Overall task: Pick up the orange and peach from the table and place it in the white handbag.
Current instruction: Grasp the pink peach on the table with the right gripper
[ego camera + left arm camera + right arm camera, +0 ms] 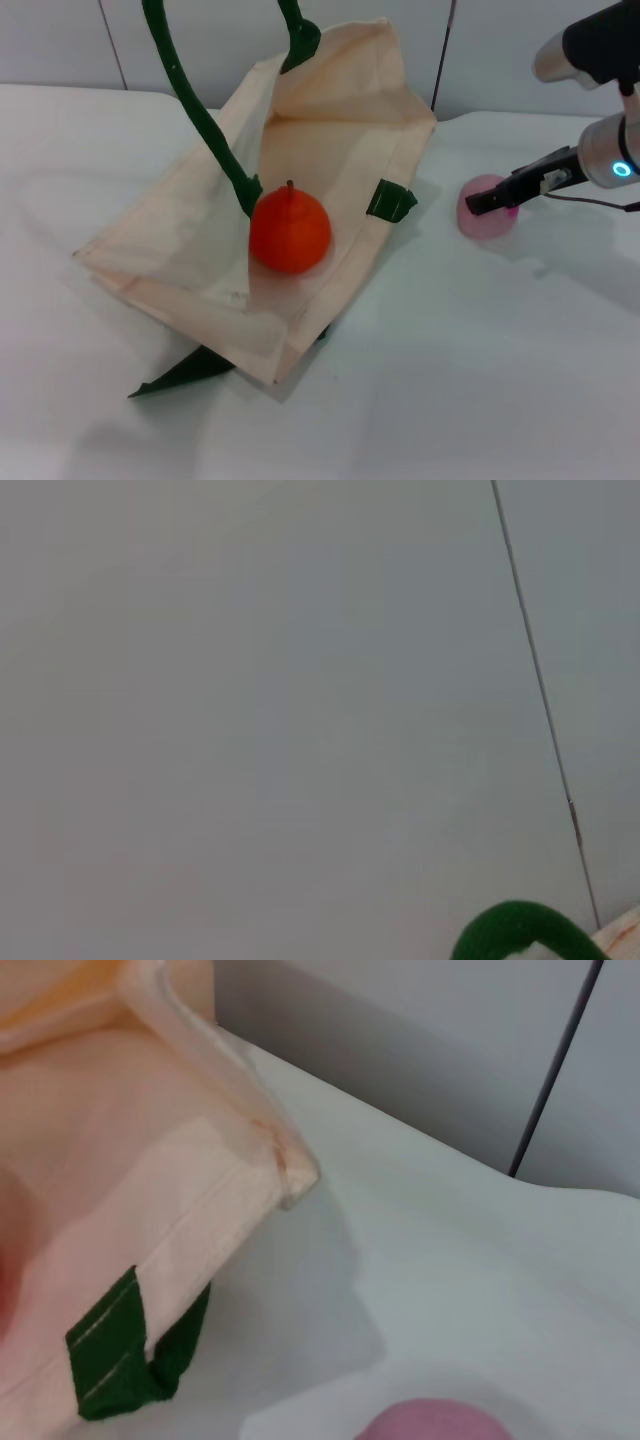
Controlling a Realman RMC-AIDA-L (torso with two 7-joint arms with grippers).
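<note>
The white handbag lies on the table with its mouth held open, and its green handles rise out of the top of the head view. The orange sits inside the bag's opening. The peach rests on the table to the right of the bag. My right gripper is right at the peach, over its top. The right wrist view shows the bag's corner and the top of the peach. My left gripper is out of view; its wrist view shows only a bit of green handle.
The white table stretches around the bag. A green tab sticks out at the bag's right edge, and it also shows in the right wrist view. Another green strap end lies under the bag's front corner. A grey wall stands behind.
</note>
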